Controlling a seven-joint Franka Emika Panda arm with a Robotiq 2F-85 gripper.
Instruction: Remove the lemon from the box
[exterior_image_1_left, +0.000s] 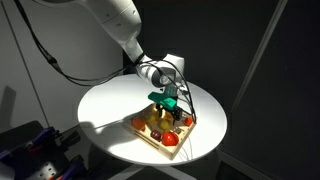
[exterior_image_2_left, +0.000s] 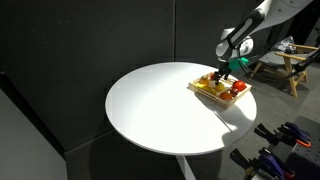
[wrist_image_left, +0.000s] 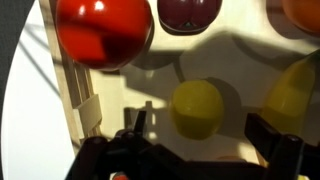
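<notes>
Lemon (wrist_image_left: 196, 108) lies on the box (wrist_image_left: 80, 100) floor, near the round table's (exterior_image_2_left: 150, 110) edge, lined up between the gripper's (wrist_image_left: 203, 138) wide-open, empty jaws. An off-centre squeeze could squirt it toward the banana (wrist_image_left: 292, 90) or red fruit (wrist_image_left: 103, 30).

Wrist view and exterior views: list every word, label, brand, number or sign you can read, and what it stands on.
None can be read. The lemon, the box, the red fruit and the white table show no lettering; the arm is too blurred to tell.
</notes>
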